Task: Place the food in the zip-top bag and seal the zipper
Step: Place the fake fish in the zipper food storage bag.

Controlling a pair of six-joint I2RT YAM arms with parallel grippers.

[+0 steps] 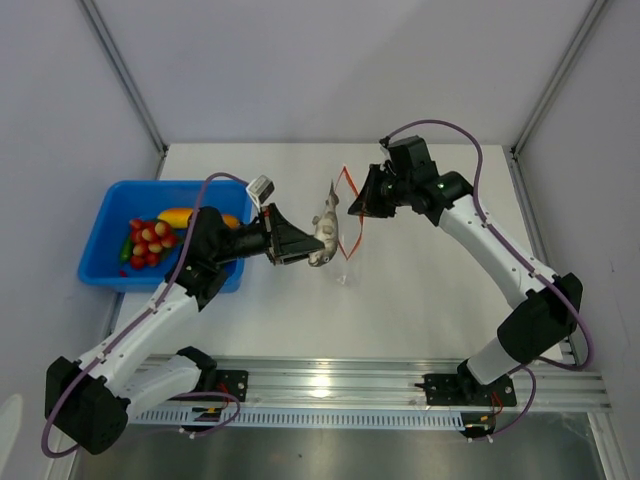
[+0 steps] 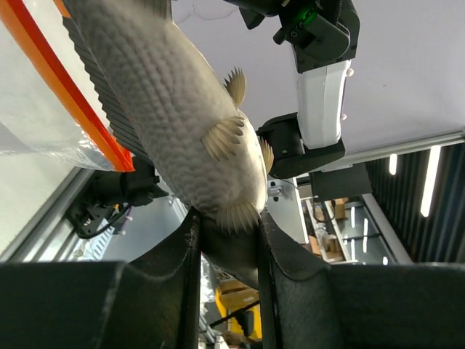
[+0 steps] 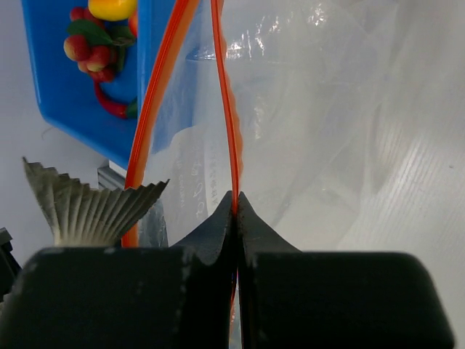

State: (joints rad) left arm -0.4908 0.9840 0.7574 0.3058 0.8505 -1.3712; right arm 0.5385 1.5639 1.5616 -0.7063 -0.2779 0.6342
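White tabletop (image 1: 420, 290) lies under both arms. At your left, the blue tray (image 1: 100, 225) holds the toy fruits (image 1: 150, 238) (a mango, red pieces, a green pepper), none bagged yet. Your left gripper (image 1: 300, 247) is clamped on a grey toy fish (image 1: 325, 232), its tail beside the zip-top bag (image 1: 352, 225), likely to feed it in. Your right gripper (image 1: 367, 197) is pinched flat on the orange zipper (image 3: 227, 123), lifting one lip so the mouth gapes. Inside, the bag looks empty.
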